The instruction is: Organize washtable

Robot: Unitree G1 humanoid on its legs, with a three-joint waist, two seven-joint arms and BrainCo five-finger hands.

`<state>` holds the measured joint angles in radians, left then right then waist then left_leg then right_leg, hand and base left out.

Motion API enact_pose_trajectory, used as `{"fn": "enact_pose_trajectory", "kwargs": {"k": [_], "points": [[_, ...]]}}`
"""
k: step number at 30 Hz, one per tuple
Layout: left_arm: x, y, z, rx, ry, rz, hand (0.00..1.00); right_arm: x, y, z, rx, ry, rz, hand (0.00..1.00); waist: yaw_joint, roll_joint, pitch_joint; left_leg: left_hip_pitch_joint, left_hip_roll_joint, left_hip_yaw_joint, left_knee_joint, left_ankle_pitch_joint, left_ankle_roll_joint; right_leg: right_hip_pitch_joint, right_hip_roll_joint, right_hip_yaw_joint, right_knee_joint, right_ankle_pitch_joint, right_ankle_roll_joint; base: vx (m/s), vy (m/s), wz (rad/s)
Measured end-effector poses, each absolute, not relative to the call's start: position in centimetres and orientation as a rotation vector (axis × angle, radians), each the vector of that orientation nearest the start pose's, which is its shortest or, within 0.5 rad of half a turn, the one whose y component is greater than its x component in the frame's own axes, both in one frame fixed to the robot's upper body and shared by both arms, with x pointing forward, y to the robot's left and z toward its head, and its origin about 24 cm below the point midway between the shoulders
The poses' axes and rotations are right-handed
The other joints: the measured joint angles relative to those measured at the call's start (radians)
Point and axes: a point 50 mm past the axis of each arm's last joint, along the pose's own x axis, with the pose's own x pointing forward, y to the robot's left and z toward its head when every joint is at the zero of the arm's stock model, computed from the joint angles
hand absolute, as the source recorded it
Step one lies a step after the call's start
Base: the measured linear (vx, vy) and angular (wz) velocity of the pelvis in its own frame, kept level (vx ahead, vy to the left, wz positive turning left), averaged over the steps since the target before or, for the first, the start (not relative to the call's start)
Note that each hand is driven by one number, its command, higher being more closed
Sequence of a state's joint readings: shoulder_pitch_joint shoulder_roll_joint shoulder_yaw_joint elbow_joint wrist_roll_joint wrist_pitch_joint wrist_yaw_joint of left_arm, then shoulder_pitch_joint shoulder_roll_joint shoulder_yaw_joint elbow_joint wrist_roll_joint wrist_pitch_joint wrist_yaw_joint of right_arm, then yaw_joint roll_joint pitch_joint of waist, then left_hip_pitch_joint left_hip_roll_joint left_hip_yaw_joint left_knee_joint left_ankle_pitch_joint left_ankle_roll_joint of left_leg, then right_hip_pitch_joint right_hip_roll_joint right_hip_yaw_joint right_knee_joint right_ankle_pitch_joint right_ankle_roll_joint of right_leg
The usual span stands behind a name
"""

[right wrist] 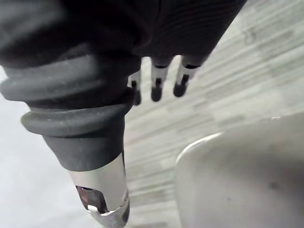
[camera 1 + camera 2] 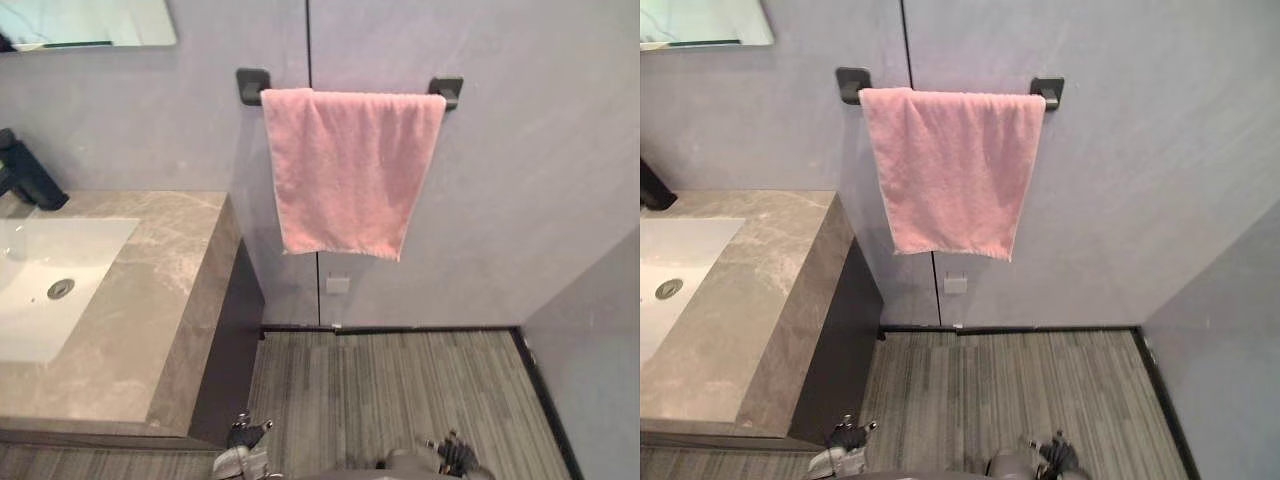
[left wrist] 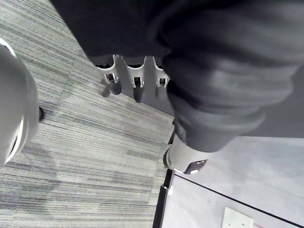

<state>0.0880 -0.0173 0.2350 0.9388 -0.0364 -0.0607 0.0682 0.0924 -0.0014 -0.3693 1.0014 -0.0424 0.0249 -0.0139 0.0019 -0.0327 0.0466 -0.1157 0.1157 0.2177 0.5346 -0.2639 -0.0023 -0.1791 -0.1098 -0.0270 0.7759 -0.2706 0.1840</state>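
The towel (image 2: 350,170) is hanging on the bar (image 2: 449,90) beyond the bench (image 2: 150,300) with its sink (image 2: 40,285). It is hanging well apart from the left hand (image 3: 209,71) and right hand (image 1: 95,71), whose fingers (image 3: 137,78) are hanging straight and wide.

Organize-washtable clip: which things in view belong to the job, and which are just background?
Job: washtable; sink; probably the pink towel hanging on its rail; left hand and right hand, both low, holding nothing.
Background: faucet; mirror; wall socket; floor.
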Motion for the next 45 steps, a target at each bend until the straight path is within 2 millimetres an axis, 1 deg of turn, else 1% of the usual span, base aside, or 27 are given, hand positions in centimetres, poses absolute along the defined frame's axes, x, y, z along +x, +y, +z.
{"fn": "enact_pose_trajectory", "kwargs": {"k": [1, 2, 3, 5, 7, 11, 13, 15, 18, 20, 21, 22, 23, 24, 25, 26, 27, 28, 29, 33, 35, 37, 38, 39, 40, 41, 45], "points": [[11.7, 18.3, -15.0, -0.125, 0.946, 0.321, 0.00, 9.0, -20.2, -16.1, 0.123, 1.109, -0.355, 0.00, 0.016, -0.013, -0.002, -0.067, -0.046, -0.032, -0.047, -0.013, 0.001, 0.017, 0.002, 0.062, -0.084, -0.015, -0.027, -0.37, -0.044, -0.02], [11.7, 18.0, -14.9, -0.134, 0.931, 0.319, 0.00, 9.4, -20.6, -16.0, 0.106, 1.103, -0.348, 0.00, 0.020, 0.001, -0.005, -0.091, -0.075, -0.054, -0.143, 0.072, 0.025, 0.014, 0.006, 0.104, -0.120, -0.036, -0.066, -0.36, -0.020, -0.12], [11.6, 17.6, -14.9, -0.136, 0.934, 0.308, 0.00, 9.5, -21.0, -15.9, 0.088, 1.103, -0.344, 0.00, 0.019, 0.023, 0.000, -0.111, -0.078, -0.057, -0.160, 0.119, 0.016, 0.007, 0.021, 0.113, -0.135, -0.057, -0.085, -0.32, -0.007, -0.05], [12.0, 17.5, -14.8, -0.132, 0.922, 0.293, 0.00, 11.0, -20.2, -15.8, 0.056, 1.089, -0.281, 0.00, 0.018, 0.035, 0.015, -0.174, -0.086, -0.068, -0.149, 0.128, 0.000, 0.002, 0.010, 0.105, -0.228, -0.119, -0.118, -0.23, -0.036, 0.15], [12.2, 17.6, -14.7, -0.129, 0.917, 0.297, 0.00, 11.6, -20.0, -15.6, 0.043, 1.071, -0.260, 0.00, 0.014, 0.066, 0.049, -0.186, -0.076, -0.119, -0.165, 0.168, -0.011, 0.049, 0.029, 0.052, -0.310, -0.102, -0.134, -0.20, -0.074, 0.66], [10.8, 19.1, -15.0, -0.142, 0.933, 0.390, 0.00, 11.4, -19.9, -15.7, -0.018, 1.074, -0.224, 0.00, 0.038, 0.050, 0.068, -0.148, -0.045, -0.145, -0.312, 0.297, -0.074, 0.096, 0.044, -0.080, -0.373, -0.043, -0.181, -0.23, -0.091, 0.79], [10.1, 19.5, -15.2, -0.187, 0.950, 0.452, 0.00, 11.6, -19.8, -15.6, -0.035, 1.072, -0.217, 0.00, 0.040, 0.046, 0.074, -0.151, 0.005, -0.055, -0.285, 0.285, -0.066, 0.093, 0.035, -0.137, -0.387, -0.020, -0.200, -0.23, -0.079, 0.75], [9.3, 19.7, -15.4, -0.232, 0.957, 0.513, 0.00, 11.3, -20.4, -15.6, -0.049, 1.074, -0.237, 0.00, 0.038, 0.040, 0.077, -0.127, 0.054, -0.009, -0.152, 0.245, -0.022, 0.095, 0.002, -0.181, -0.395, 0.000, -0.191, -0.21, 0.006, 0.78], [8.5, 19.7, -15.8, -0.274, 0.982, 0.563, 0.00, 10.8, -20.8, -15.7, -0.040, 1.084, -0.260, 0.00, 0.038, 0.054, 0.066, -0.064, 0.140, -0.011, -0.004, 0.155, -0.045, 0.102, -0.030, -0.253, -0.438, 0.055, -0.167, -0.22, 0.223, 0.69], [7.9, 19.6, -16.0, -0.303, 1.004, 0.595, 0.00, 10.6, -21.5, -15.6, -0.034, 1.082, -0.290, 0.00, 0.031, 0.073, 0.056, -0.044, 0.205, 0.021, 0.019, 0.150, -0.058, 0.106, -0.044, -0.332, -0.444, 0.080, -0.144, -0.09, 0.222, 1.09], [7.8, 19.6, -16.0, -0.319, 1.005, 0.610, 0.00, 10.9, -21.5, -15.5, -0.029, 1.078, -0.293, 0.00, 0.024, 0.068, 0.052, -0.055, 0.170, 0.050, -0.021, 0.151, -0.059, 0.108, -0.051, -0.365, -0.445, 0.082, -0.134, -0.12, 0.118, 1.57], [7.4, 20.2, -16.0, -0.303, 1.013, 0.630, 0.00, 10.5, -21.5, -15.7, -0.022, 1.092, -0.284, 0.00, 0.009, 0.069, 0.044, -0.051, 0.132, 0.012, -0.144, 0.162, -0.057, 0.104, -0.005, -0.385, -0.472, 0.072, -0.141, -0.16, 0.039, 2.28], [7.6, 21.6, -15.8, -0.267, 1.007, 0.652, 0.00, 9.3, -20.9, -16.2, -0.002, 1.132, -0.274, 0.00, -0.022, 0.013, 0.022, -0.005, 0.086, -0.025, -0.329, 0.180, -0.048, 0.127, 0.024, -0.444, -0.611, 0.112, -0.227, -0.13, -0.087, 2.34], [7.5, 21.7, -16.0, -0.269, 1.028, 0.661, 0.00, 9.0, -20.9, -16.2, 0.005, 1.140, -0.283, 0.00, -0.021, 0.020, 0.030, -0.006, 0.127, 0.047, -0.248, 0.135, -0.010, 0.163, 0.015, -0.522, -0.639, 0.152, -0.196, -0.10, -0.034, 2.24], [7.0, 21.6, -16.2, -0.268, 1.059, 0.670, 0.00, 8.7, -21.1, -16.3, 0.002, 1.147, -0.292, 0.00, -0.011, 0.020, 0.032, 0.023, 0.207, 0.192, -0.140, 0.114, -0.012, 0.181, -0.011, -0.593, -0.622, 0.161, -0.196, -0.09, 0.168, 2.12], [6.6, 21.3, -16.4, -0.277, 1.075, 0.675, 0.00, 8.1, -21.5, -16.3, -0.001, 1.158, -0.307, 0.00, -0.022, 0.024, 0.030, 0.076, 0.257, 0.299, -0.158, 0.152, -0.017, 0.188, -0.057, -0.671, -0.583, 0.161, -0.195, -0.09, 0.256, 2.05], [6.6, 21.0, -16.4, -0.283, 1.081, 0.668, 0.00, 7.7, -21.8, -16.3, 0.000, 1.167, -0.320, 0.00, -0.028, 0.030, 0.026, 0.089, 0.264, 0.325, -0.183, 0.178, -0.043, 0.195, -0.081, -0.711, -0.568, 0.162, -0.193, -0.06, 0.354, 2.12], [6.7, 20.4, -16.5, -0.282, 1.084, 0.648, 0.00, 7.1, -22.5, -16.3, -0.013, 1.180, -0.337, 0.00, -0.031, 0.047, 0.016, 0.096, 0.214, 0.339, -0.246, 0.187, -0.090, 0.205, -0.117, -0.770, -0.563, 0.177, -0.166, -0.07, 0.401, 1.80], [6.4, 20.7, -16.5, -0.257, 1.089, 0.641, 0.00, 7.2, -22.1, -16.4, -0.006, 1.178, -0.328, 0.00, -0.028, 0.046, 0.016, 0.098, 0.164, 0.339, -0.306, 0.185, -0.094, 0.225, -0.145, -0.811, -0.592, 0.207, -0.146, -0.07, 0.413, 1.57], [4.7, 22.8, -16.3, -0.140, 1.127, 0.645, 0.00, 7.7, -21.1, -16.5, 0.020, 1.170, -0.317, 0.00, -0.004, 0.019, 0.014, 0.111, 0.069, 0.263, -0.370, 0.185, -0.092, 0.290, -0.204, -0.887, -0.624, 0.283, -0.125, -0.03, 0.328, 0.76], [4.3, 22.7, -16.3, -0.095, 1.145, 0.616, 0.00, 7.3, -21.0, -16.5, 0.033, 1.176, -0.324, 0.00, -0.009, 0.013, 0.010, 0.105, 0.015, 0.171, -0.381, 0.170, -0.058, 0.329, -0.265, -0.934, -0.535, 0.294, -0.120, -0.04, 0.233, 1.30], [4.4, 22.1, -16.4, -0.053, 1.154, 0.557, 0.00, 6.4, -21.7, -16.5, 0.030, 1.186, -0.346, 0.00, -0.009, 0.023, 0.021, 0.105, -0.039, 0.075, -0.382, 0.151, -0.015, 0.287, -0.364, -0.770, -0.314, 0.291, -0.248, -0.01, 0.218, 1.52], [4.3, 21.8, -16.5, -0.019, 1.161, 0.514, 0.00, 6.1, -22.4, -16.3, 0.022, 1.171, -0.365, 0.00, -0.014, 0.041, 0.030, 0.115, -0.058, 0.014, -0.378, 0.141, 0.020, 0.193, -0.334, -0.487, -0.198, 0.233, -0.257, 0.02, 0.129, 1.12], [4.0, 22.1, -16.4, 0.000, 1.167, 0.511, 0.00, 6.4, -22.3, -16.3, 0.027, 1.156, -0.366, 0.00, -0.018, 0.046, 0.030, 0.116, -0.057, -0.018, -0.376, 0.141, 0.033, 0.157, -0.266, -0.337, -0.174, 0.152, -0.194, 0.02, 0.080, 1.35], [3.9, 22.9, -16.3, 0.035, 1.174, 0.507, 0.00, 6.5, -21.8, -16.3, 0.051, 1.144, -0.366, 0.00, -0.024, 0.033, 0.039, 0.114, -0.066, -0.069, -0.376, 0.143, 0.043, 0.099, -0.132, -0.135, -0.142, 0.068, -0.185, 0.01, -0.002, 1.38], [4.1, 23.4, -16.2, 0.059, 1.169, 0.505, 0.00, 6.7, -21.1, -16.4, 0.084, 1.140, -0.371, 0.00, -0.029, 0.009, 0.053, 0.115, -0.085, -0.113, -0.380, 0.142, 0.043, 0.046, -0.054, -0.051, -0.132, 0.025, -0.202, 0.00, -0.015, 1.41], [4.8, 23.3, -16.2, 0.072, 1.158, 0.487, 0.00, 7.1, -19.9, -16.4, 0.154, 1.110, -0.391, 0.00, -0.033, -0.035, 0.082, 0.114, -0.116, -0.194, -0.378, 0.137, 0.048, -0.053, -0.046, -0.109, -0.316, 0.020, -0.173, 0.05, -0.093, 1.44]]}}
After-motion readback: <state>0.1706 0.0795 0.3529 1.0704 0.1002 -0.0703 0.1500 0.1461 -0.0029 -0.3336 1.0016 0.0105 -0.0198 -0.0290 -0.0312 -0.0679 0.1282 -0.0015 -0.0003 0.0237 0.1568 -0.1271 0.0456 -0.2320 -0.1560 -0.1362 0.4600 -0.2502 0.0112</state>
